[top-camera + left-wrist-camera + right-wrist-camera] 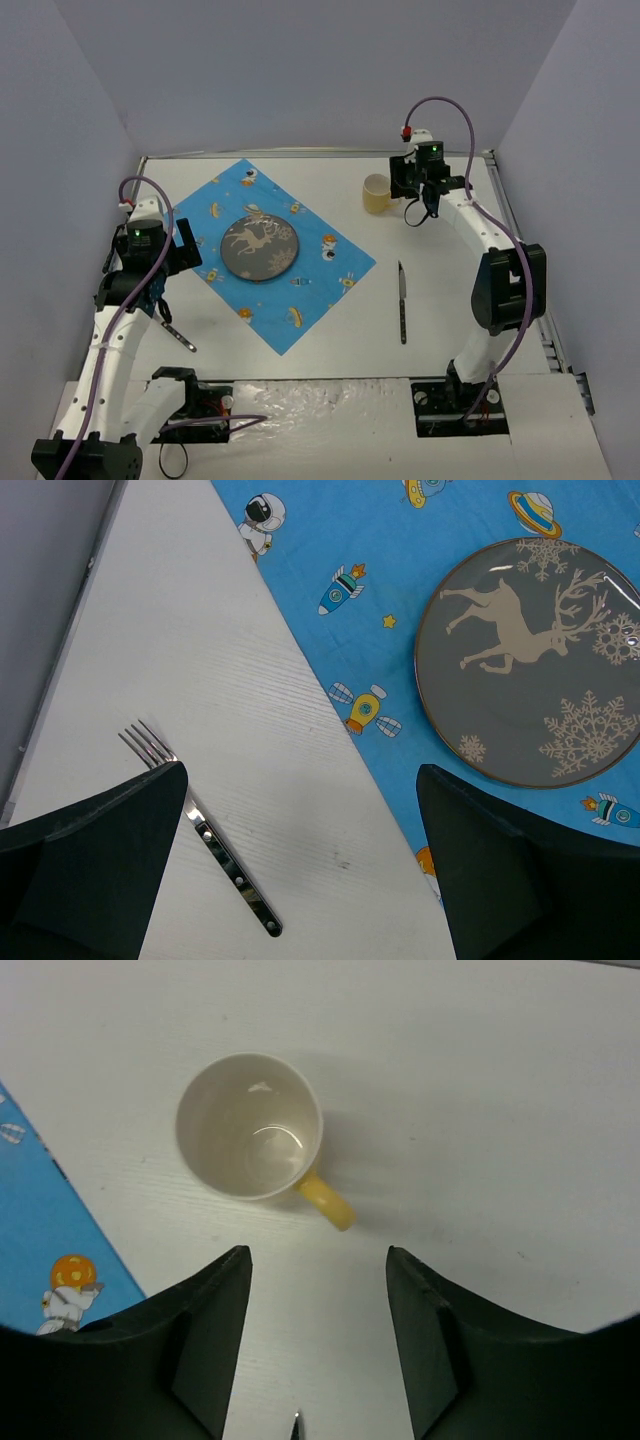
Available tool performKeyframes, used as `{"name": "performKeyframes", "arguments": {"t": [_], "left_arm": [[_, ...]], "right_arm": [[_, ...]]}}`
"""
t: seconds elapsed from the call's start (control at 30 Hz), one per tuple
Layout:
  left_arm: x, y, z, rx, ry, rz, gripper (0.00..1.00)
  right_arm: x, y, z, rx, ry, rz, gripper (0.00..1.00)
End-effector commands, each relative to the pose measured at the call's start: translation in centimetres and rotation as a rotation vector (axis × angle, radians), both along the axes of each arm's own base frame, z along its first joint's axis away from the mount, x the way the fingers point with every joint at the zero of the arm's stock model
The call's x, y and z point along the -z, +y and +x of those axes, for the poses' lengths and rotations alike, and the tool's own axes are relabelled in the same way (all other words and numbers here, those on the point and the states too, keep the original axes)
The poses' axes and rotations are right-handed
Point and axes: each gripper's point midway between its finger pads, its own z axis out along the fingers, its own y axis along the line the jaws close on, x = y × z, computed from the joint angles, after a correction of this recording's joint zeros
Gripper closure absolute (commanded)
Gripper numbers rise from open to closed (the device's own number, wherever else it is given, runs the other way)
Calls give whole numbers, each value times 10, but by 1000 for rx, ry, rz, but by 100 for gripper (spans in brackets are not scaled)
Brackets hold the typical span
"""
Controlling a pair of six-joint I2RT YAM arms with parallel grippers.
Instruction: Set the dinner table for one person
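Note:
A grey plate (259,247) with a reindeer print sits on a blue cartoon cloth (325,280) on the white dinner table (330,340). A fork (177,336) lies on the table left of the cloth; in the left wrist view the fork (225,858) lies partly under one finger. My left gripper (165,285) is open and empty above the fork. A knife (402,301) lies right of the cloth. A yellow mug (376,194) stands at the back right; it also shows in the right wrist view (255,1130). My right gripper (428,205) is open and empty just right of the mug.
Purple walls close in the table on three sides. The metal edge strip (525,240) runs along the right side. The knife tip (297,1426) shows at the bottom of the right wrist view.

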Motion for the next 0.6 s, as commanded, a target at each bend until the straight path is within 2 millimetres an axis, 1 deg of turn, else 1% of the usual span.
{"name": "performKeyframes", "arguments": {"t": [0.0, 0.1, 0.33, 0.4, 0.53, 0.57], "left_arm": [[-12, 0, 9, 3, -47, 11, 3], [-11, 0, 9, 5, -44, 9, 3], [-12, -1, 9, 10, -46, 4, 3], [-12, -2, 9, 10, -46, 2, 3], [-11, -1, 9, 9, -45, 4, 3], [-11, -1, 9, 10, -45, 4, 3]], "right_arm": [[-5, -10, 32, -23, -22, -51, 49], [-5, -2, 44, -61, -26, -43, 52], [-9, 9, 69, -86, -49, -16, 53], [-3, 12, 75, -90, -41, -8, 53], [0, 15, 87, -86, -42, 7, 53], [4, 15, 89, -87, -35, 7, 54]]}}
